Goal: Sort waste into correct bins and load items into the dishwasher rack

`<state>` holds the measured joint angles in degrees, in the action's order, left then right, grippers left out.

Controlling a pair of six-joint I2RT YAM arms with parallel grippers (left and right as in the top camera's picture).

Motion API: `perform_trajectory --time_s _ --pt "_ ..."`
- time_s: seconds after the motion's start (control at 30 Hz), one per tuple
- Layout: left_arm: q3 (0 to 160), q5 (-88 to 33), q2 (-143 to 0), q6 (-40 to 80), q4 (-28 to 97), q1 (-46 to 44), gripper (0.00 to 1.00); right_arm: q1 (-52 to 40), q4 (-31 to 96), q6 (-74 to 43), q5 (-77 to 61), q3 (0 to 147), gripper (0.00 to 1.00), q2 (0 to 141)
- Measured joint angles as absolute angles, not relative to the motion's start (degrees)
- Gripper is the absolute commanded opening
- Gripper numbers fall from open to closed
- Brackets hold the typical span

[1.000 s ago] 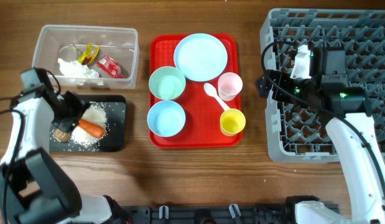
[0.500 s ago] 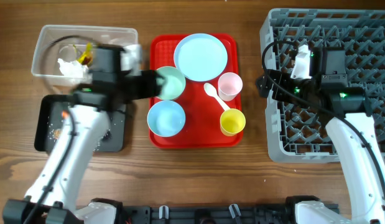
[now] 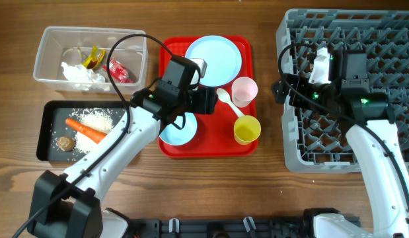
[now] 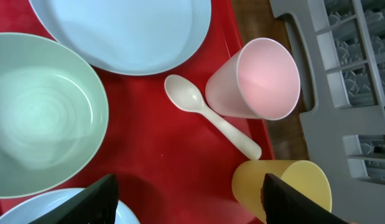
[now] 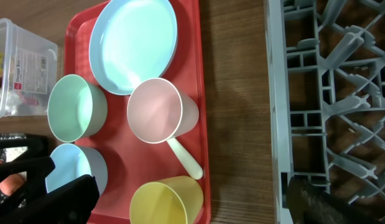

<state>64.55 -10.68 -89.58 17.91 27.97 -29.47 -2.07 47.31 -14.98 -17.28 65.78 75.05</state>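
My left gripper (image 3: 207, 100) is open and empty, low over the red tray between the white spoon (image 4: 211, 115) and the pale blue bowl (image 3: 178, 130). The pink cup (image 3: 244, 90), yellow cup (image 3: 248, 129) and pale blue plate (image 3: 214, 59) stand on the same tray. The pale green bowl (image 4: 37, 118) is mostly hidden under my left arm in the overhead view. My right gripper (image 3: 283, 92) is open and empty at the left edge of the grey rack (image 3: 363, 142). Wrappers (image 3: 115, 68) and tissue (image 3: 78, 73) lie in the clear tub (image 3: 49, 36). Rice (image 3: 98, 120), a carrot (image 3: 85, 130) and a brown lump (image 3: 65, 143) lie in the black tray (image 3: 121, 149).
The red tray (image 3: 168, 49) sits between the bins on the left and the rack on the right. A strip of bare wood (image 3: 267, 59) separates the red tray from the rack. The rack's pegs hold nothing that I can see.
My left arm has swung right, from over the black tray to over the red tray, its gripper empty. The right arm has not moved.
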Motion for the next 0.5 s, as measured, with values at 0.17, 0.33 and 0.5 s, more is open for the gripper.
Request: perform_trajectory --time_s 0.17,0.33,0.5 --pt "65.69 -10.37 -89.58 17.98 28.40 -29.47 0.67 -2.07 47.27 -14.98 -17.28 65.78 1.00 75.05" --pt "74.83 -9.47 -89.80 17.50 35.38 -29.47 0.68 -2.07 47.16 -14.98 -17.28 65.78 1.00 75.05" --pt "90.72 -6.02 -91.20 14.90 43.81 -29.45 0.73 -2.07 47.13 -14.98 -17.28 65.78 0.99 75.05"
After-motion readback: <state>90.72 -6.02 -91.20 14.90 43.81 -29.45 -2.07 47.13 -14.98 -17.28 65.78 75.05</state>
